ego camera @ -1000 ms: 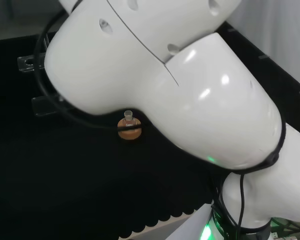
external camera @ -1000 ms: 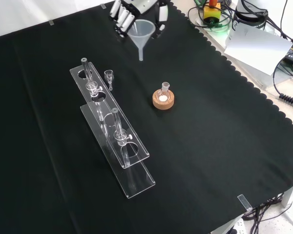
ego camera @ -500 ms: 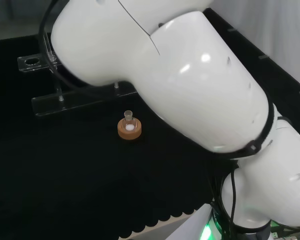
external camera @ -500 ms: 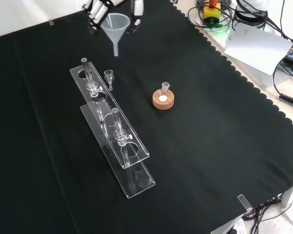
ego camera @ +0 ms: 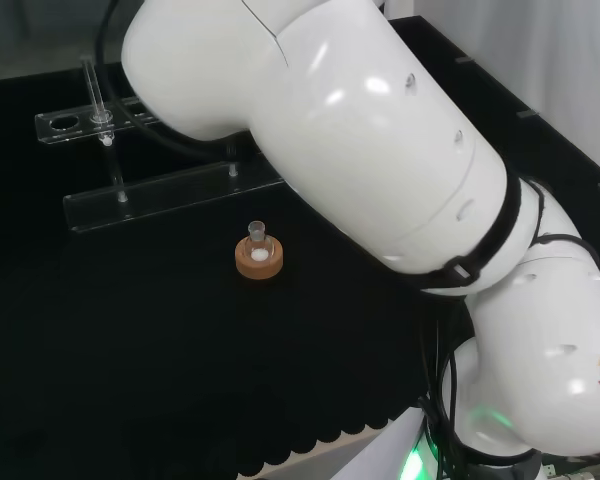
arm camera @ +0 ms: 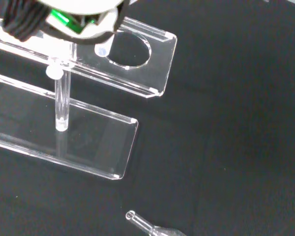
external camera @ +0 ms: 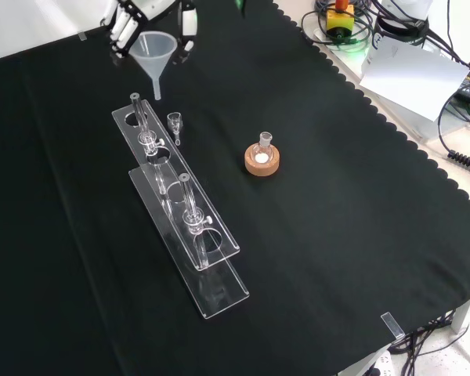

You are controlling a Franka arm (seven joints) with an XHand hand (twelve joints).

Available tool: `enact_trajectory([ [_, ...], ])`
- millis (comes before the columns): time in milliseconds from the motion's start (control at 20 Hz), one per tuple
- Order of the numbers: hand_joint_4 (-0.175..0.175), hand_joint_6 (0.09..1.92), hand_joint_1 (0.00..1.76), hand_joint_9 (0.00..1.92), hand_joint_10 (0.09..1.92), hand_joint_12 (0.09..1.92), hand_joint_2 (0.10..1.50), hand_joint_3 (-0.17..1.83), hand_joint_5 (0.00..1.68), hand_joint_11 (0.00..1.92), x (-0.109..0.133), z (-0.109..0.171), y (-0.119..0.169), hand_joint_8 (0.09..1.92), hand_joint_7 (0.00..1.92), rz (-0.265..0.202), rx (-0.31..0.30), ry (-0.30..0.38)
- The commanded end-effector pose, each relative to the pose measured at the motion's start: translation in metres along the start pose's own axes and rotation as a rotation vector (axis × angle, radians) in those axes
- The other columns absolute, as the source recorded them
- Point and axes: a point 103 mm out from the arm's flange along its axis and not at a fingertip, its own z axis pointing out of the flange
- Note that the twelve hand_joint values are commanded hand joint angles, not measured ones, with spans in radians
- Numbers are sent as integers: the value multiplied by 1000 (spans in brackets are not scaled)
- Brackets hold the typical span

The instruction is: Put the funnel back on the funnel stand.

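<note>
In the front view, the hand point(external camera: 124, 25) reaches in at the top left, its fingers curled round the rim of a clear funnel point(external camera: 152, 48). The funnel hangs upright in the air, stem down. Its tip is a little beyond and to the right of the far end of the clear acrylic funnel stand point(external camera: 223, 288). The stand has round holes in its upper shelf and thin posts. The head view has the funnel stand point(ego camera: 170, 192) at the far left. The wrist view looks down on the funnel stand point(arm camera: 157, 59) and its end hole.
A small flask on a cork ring point(external camera: 262, 159) stands right of the stand; the head view has this flask on its cork ring point(ego camera: 259, 256) mid-bench. A small glass piece point(external camera: 175, 124) lies beside the stand's far end. The arm's white links point(ego camera: 380, 150) take up the head view's right.
The hand has carried the funnel leftwards in the front view, close to the stand's far end. In the head view the arm's links swung away, uncovering the stand.
</note>
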Motion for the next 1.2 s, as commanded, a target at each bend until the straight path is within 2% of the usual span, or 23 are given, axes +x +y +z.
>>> enact_trajectory([
  [50,2,727,951,962,436,1260,650,670,714,644,0,19,32,662,535,-19,23,16],
  [600,2,732,954,964,437,1253,652,672,717,654,0,29,47,662,536,-13,-21,20],
  [1200,-1,731,954,947,431,1243,650,673,704,640,10,41,55,658,517,-18,37,-21],
])
